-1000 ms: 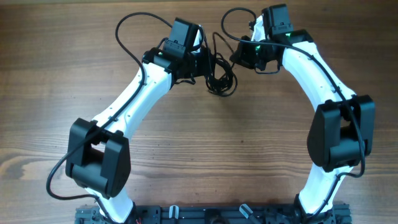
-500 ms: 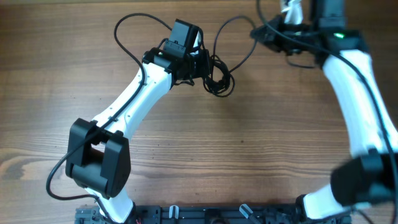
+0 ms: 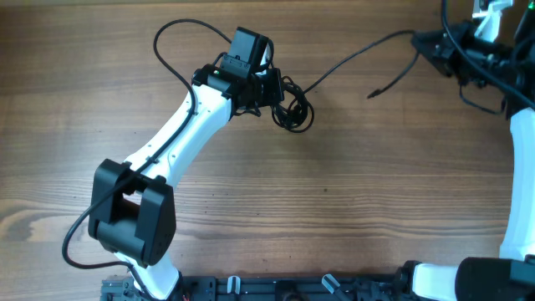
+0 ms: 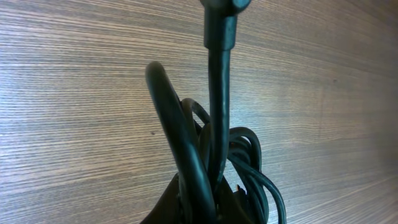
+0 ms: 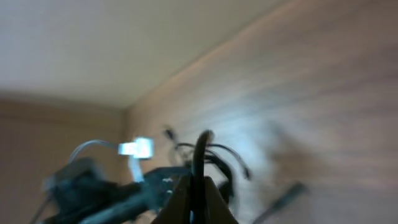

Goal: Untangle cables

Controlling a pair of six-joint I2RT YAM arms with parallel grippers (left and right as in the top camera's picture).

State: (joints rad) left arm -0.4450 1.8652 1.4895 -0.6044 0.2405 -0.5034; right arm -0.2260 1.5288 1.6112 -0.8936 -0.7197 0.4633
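while left jaws clamp knotted cables (image 3: 292, 113), right jaws (blurred) grip one.

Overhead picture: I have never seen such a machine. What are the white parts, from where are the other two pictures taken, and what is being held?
These are two white robot arms at a brown wooden table. The overhead picture looks down from above. Each of the other two comes from a camera on one arm's wrist, so it shows that arm's own fingers from close by. The left arm's fingers are shut on a small knot of thin black cables; the left wrist picture shows it large. The right arm's fingers, at the far right, hold one thin black cable that runs out of the knot. The right wrist picture is blurred.
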